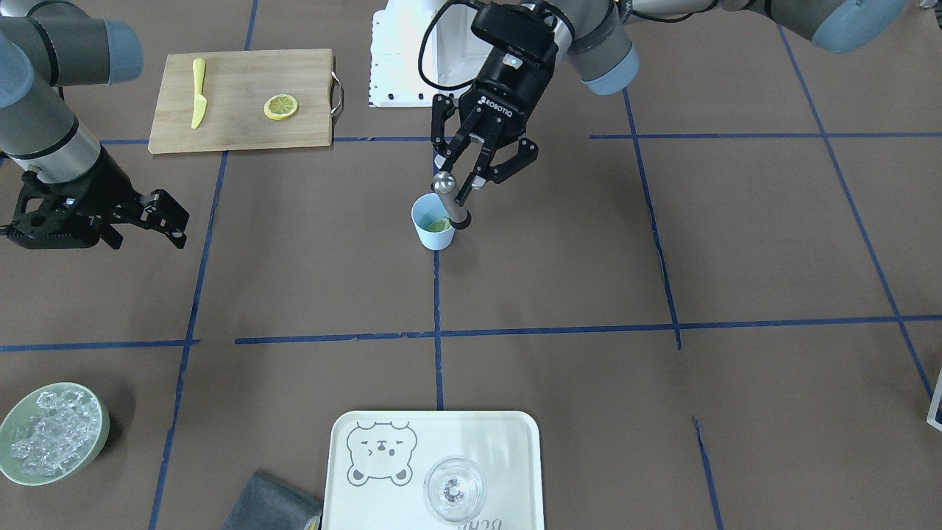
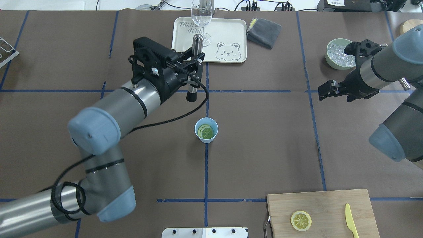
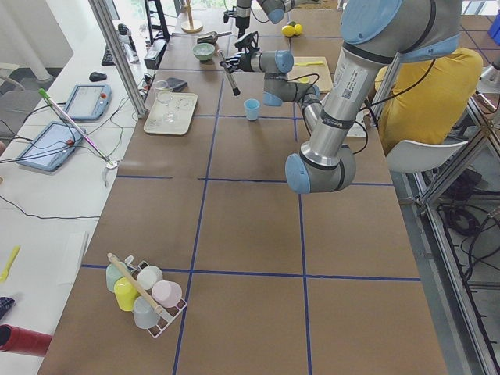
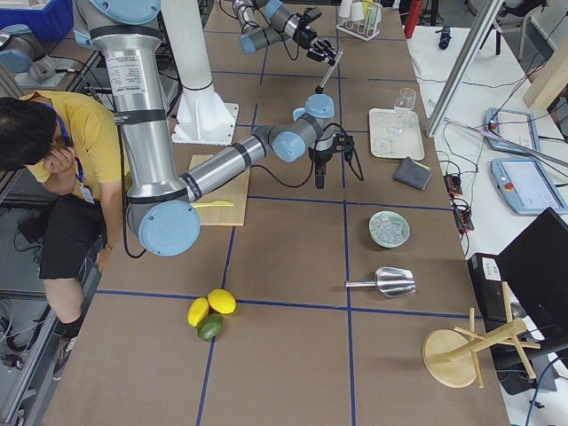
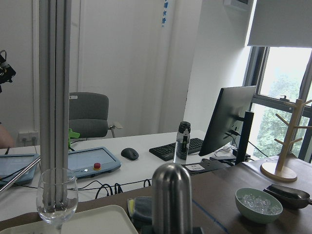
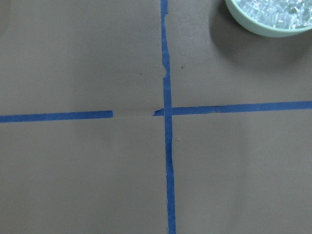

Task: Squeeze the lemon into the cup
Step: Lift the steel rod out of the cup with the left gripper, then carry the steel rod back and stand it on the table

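Brown paper crossed with blue tape covers the bench (image 2: 264, 148), and most of what stands on it is far from where I am working. My left tool (image 1: 471, 171) is closed narrow on the shaft of a steel muddler (image 2: 195, 62), which I carry upright with its black foot down. The foot hangs clear of the bench, out beyond the cup (image 2: 206, 130), which stands below the tool and nearer my base. The lemon (image 2: 207, 133) lies flat in the bottom of that cup, looking greenish in this light. A second slice (image 2: 301, 220) rests on the cutting board (image 2: 330, 205), well off toward my right arm. My right tool (image 1: 147, 230) is spread wide and empty, well apart from the cup, with the bowl of ice (image 2: 328, 58) close beside it.

I judge the pressing itself to be the risky part. The cup is light and narrow at the base, and nothing steadies it. If I bring the foot down off centre it could catch the rim and tip the cup, spilling slice and juice across the paper. A slanted push could skid the cup along the bench. My grip is on a smooth round shaft, so a hard press might also make the muddler slide up through the tool instead of crushing the lemon.
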You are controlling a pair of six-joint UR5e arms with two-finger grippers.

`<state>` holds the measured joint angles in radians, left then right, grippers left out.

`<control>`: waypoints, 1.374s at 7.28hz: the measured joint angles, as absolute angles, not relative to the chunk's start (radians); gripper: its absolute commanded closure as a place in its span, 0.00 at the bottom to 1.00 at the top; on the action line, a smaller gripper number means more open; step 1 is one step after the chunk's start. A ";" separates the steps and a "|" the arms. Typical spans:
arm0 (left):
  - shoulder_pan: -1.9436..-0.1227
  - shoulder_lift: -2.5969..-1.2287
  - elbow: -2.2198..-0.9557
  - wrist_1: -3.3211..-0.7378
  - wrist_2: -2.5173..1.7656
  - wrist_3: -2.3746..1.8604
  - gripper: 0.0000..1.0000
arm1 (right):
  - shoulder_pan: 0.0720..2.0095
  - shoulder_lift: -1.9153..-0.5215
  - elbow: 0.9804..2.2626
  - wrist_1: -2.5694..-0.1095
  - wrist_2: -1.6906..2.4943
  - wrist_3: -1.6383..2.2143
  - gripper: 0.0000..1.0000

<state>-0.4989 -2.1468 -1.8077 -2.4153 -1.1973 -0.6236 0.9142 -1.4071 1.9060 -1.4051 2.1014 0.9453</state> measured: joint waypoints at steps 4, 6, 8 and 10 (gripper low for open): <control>-0.767 -1.900 -1.967 -2.184 -1.670 -0.618 1.00 | 0.914 -1.412 1.903 -1.405 2.098 0.943 0.00; -0.880 -1.727 -1.974 -2.142 -1.806 -0.623 1.00 | 0.913 -1.421 1.904 -1.404 2.097 0.942 0.00; -0.912 -1.606 -1.915 -2.119 -1.856 -0.707 1.00 | 0.913 -1.429 1.904 -1.404 2.097 0.941 0.00; -0.912 -1.566 -1.819 -2.103 -1.969 -0.879 1.00 | 0.913 -1.432 1.905 -1.404 2.097 0.942 0.00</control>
